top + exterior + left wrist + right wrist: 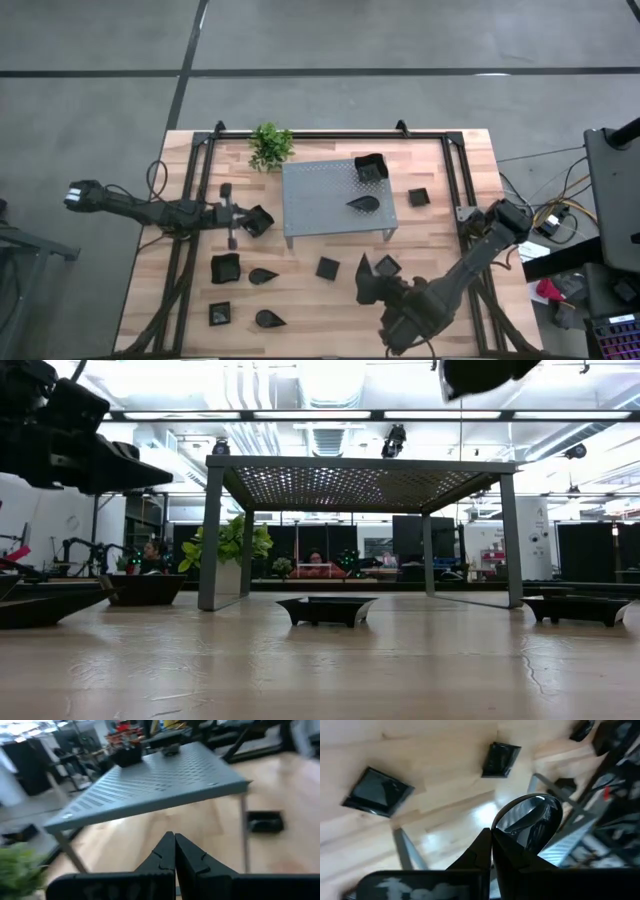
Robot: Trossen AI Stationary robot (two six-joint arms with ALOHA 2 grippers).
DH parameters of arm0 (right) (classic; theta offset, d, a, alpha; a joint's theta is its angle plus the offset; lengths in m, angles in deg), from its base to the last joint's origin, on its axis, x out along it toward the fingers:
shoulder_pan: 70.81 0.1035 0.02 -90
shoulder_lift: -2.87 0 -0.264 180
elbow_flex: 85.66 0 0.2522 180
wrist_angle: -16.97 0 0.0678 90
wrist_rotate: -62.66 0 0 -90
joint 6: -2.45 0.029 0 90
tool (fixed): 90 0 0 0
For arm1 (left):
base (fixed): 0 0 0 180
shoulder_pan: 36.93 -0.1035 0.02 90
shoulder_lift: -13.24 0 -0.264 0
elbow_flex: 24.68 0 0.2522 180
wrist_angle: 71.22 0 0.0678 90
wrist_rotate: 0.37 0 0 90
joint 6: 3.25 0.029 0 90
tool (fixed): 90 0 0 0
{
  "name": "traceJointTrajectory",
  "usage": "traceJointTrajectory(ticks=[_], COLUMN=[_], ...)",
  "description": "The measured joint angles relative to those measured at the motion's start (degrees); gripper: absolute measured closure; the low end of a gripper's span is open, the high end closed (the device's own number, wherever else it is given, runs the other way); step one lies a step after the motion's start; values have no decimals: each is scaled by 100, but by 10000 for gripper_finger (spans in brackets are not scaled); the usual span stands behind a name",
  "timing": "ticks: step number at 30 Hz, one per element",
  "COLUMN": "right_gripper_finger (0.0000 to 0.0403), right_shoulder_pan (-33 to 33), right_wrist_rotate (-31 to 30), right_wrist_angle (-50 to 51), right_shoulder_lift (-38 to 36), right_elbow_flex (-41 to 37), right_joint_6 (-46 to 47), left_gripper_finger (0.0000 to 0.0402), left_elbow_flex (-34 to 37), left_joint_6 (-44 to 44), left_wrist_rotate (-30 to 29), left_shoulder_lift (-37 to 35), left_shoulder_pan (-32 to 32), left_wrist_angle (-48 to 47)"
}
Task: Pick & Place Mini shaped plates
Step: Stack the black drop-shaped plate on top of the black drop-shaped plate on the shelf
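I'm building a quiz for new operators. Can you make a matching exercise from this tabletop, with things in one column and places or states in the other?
Things:
1. potted plant
2. deep square dish
3. small square plate
4. right gripper

Places or states:
A. on top of the grey stand
B. on the table, right of the stand
C. on the table, off the stand's back left corner
D. shut on the teardrop plate

Pairs: 1-C, 2-A, 3-B, 4-D

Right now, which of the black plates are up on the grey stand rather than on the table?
Two: the square plate at the grey stand's far right corner, and the teardrop plate nearer its middle. Every other plate lies on the wood, except the teardrop plate held up in the right gripper.
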Motion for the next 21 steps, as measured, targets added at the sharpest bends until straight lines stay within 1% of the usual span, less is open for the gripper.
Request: traceJointTrajectory(ticks=[2, 5, 6, 7, 8, 9, 11, 14, 17, 18, 19, 21], right_gripper_finger=[395, 395, 394, 395, 395, 394, 395, 395, 395, 395, 395, 395], right_shoulder_pan=[54, 153, 182, 211, 244, 273, 308, 327, 341, 345, 347, 351], right_wrist_rotate=[-181, -227, -250, -278, -282, -282, -278, -278, -280, -278, -273, -259], right_wrist_angle=[-16, -125, -201, -272, -296, -302, -387, -522, -613, -632, -688, -803], right_shoulder_lift=[-2, -2, -2, -2, -2, -2, -2, -2, -2, -2, -2, -2], right_elbow_flex=[0, 2, 1, -4, -4, -5, -13, -9, -9, -11, -17, -20], right_joint_6=[-197, -330, -388, -482, -579, -632, -653, -465, -453, -464, -460, -436], left_gripper_finger=[401, 401, 401, 401, 401, 401, 401, 401, 401, 401, 401, 401], left_elbow_flex=[0, 0, 0, 0, 0, 0, 0, 0, 0, 0, 0, -5], left_joint_6=[180, 290, 256, 27, -509, -1029, -1410, -2149, -2381, -2398, -2402, -2364], left_wrist_rotate=[-257, -810, -858, -813, -634, -325, 82, 920, 1900, 2113, 2244, 2318], left_shoulder_lift=[0, -2, 1, 10, 25, 26, 41, 114, 259, 320, 389, 558], left_shoulder_pan=[0, -1, -5, -4, 1, 15, 11, 66, 148, 189, 236, 360], left_wrist_angle=[-15, -18, -10, 26, 94, 164, 660, 1464, 2269, 2547, 2816, 3233])
